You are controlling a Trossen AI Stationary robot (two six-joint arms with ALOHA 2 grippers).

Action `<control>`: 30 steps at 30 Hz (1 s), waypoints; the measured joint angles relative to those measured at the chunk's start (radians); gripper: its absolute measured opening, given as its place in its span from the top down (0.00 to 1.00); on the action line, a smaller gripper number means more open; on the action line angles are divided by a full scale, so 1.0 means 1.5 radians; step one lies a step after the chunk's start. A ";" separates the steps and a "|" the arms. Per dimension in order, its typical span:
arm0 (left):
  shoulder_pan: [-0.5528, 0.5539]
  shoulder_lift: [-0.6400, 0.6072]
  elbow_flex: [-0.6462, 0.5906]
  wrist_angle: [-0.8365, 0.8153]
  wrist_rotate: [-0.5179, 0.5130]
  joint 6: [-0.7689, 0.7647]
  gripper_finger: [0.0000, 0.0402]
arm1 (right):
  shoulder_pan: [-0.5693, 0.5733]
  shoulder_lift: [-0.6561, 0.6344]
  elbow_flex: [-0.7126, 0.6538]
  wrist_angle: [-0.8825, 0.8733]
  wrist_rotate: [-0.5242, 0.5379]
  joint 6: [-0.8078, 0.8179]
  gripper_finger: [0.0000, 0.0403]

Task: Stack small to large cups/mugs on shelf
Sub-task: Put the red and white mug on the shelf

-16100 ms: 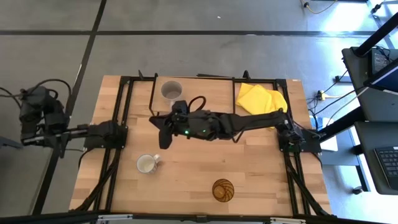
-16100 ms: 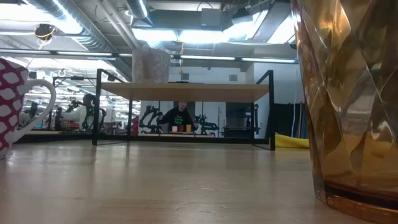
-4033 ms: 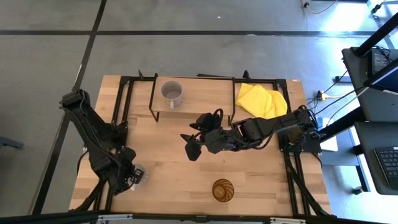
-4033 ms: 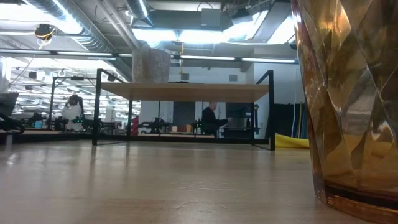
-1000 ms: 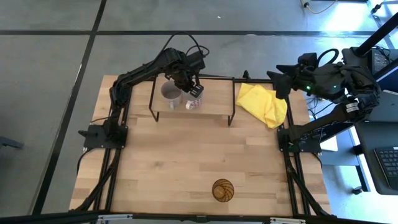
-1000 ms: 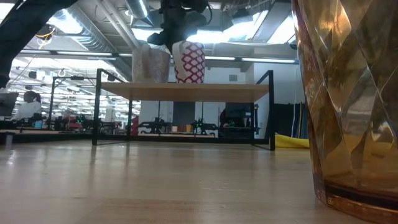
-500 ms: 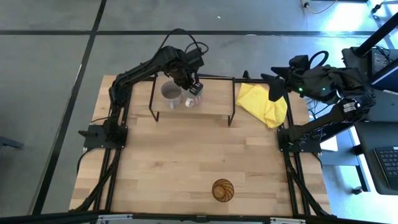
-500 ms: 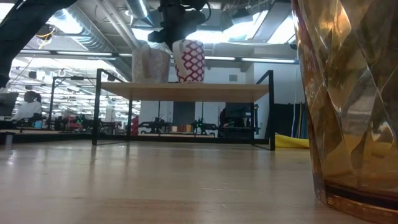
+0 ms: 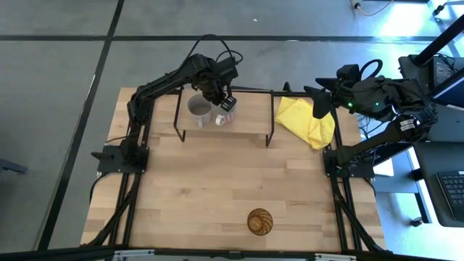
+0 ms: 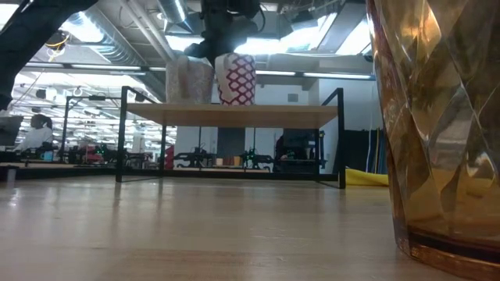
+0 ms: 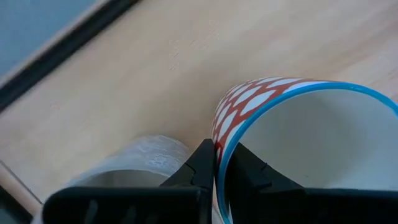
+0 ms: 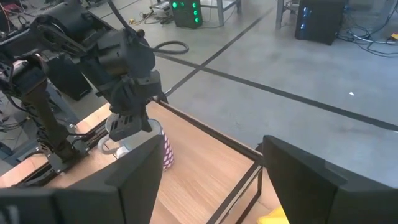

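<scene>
Gripping the white mug (image 9: 225, 118) by its rim, the left gripper (image 9: 228, 104) sets it on the shelf (image 9: 250, 125), at 3 o'clock of the grey mug (image 9: 199, 108). The amber tumbler (image 9: 260, 221) remains on the table. The right gripper (image 9: 319, 101) waits open.

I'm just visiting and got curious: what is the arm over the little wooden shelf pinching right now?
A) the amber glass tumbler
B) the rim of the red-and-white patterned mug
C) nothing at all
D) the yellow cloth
B: the left gripper has its fingers closed on the rim of the patterned mug, beside the grey mug on the shelf.
</scene>
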 joint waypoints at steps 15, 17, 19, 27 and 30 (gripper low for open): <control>0.000 0.001 0.008 0.011 0.009 0.005 0.91 | -0.006 0.000 0.000 0.000 0.000 -0.013 0.32; 0.000 0.001 0.009 0.010 0.009 0.005 0.90 | -0.009 0.000 0.000 0.000 0.000 -0.013 0.32; 0.000 0.001 0.010 0.008 0.009 0.006 0.90 | -0.010 0.000 0.000 0.000 0.000 -0.013 0.32; 0.000 0.001 0.010 0.003 0.023 0.022 0.89 | -0.011 0.000 0.000 0.000 0.000 -0.019 0.32; 0.000 -0.001 0.010 -0.001 0.024 0.024 0.89 | -0.011 0.000 0.000 0.000 0.000 -0.024 0.32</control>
